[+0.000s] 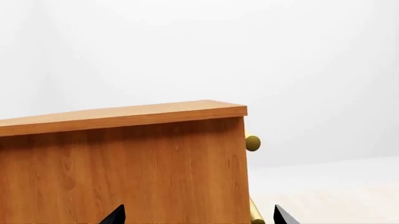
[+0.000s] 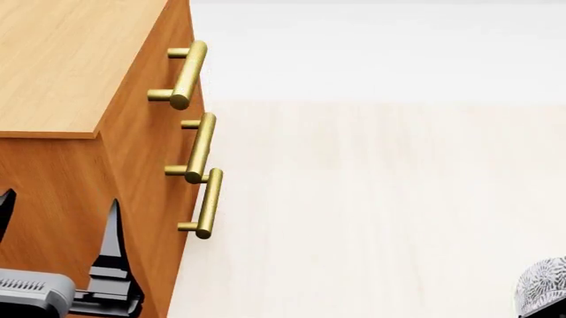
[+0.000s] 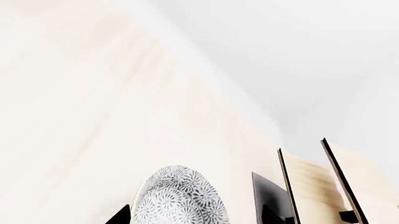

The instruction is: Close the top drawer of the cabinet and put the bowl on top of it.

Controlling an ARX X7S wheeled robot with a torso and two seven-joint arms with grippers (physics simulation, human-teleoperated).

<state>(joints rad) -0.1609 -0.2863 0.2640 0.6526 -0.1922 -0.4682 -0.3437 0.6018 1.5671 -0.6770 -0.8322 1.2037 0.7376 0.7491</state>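
Observation:
The orange-brown cabinet point(image 2: 71, 59) fills the left of the head view, with its three brass handles facing right. The top drawer's handle point(image 2: 187, 69) is the highest; its front is seen edge-on and no gap shows. My left gripper point(image 2: 57, 218) is open, its fingers pointed at the cabinet's side wall point(image 1: 124, 172) and holding nothing. The patterned bowl point(image 2: 544, 288) sits on the pale floor at the lower right corner. In the right wrist view the bowl point(image 3: 177, 198) lies between the spread fingers of my open right gripper point(image 3: 196, 217), with a gap only at the right side.
Pale beige panels with black edges point(image 3: 311, 186) stand beyond the bowl in the right wrist view. The light wooden floor point(image 2: 372, 199) stretches from the cabinet's front to the bowl. A white wall point(image 1: 281, 56) rises behind the cabinet.

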